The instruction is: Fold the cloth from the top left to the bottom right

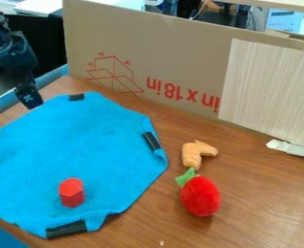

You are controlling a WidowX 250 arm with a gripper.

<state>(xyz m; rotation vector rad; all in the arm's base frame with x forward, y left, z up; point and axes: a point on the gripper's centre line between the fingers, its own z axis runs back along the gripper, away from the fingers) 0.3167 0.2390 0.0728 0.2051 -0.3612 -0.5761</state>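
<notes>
The blue cloth [70,150] lies spread over the left part of the table, with black strips on its top, right and bottom edges. Its right and bottom edges curl up slightly. At the upper left, the gripper [30,100] hangs above the table, beside the cloth's top left edge and left of the top black strip. I cannot tell whether it touches the cloth. A red hexagonal block [71,193] rests on the lower part of the cloth.
Right of the cloth on the wooden table [271,198] are a tan curved toy [196,153] and a red plush fruit [200,196] with a green leaf. A cardboard panel [180,53] stands along the back, with a white strip [293,148] at its right foot.
</notes>
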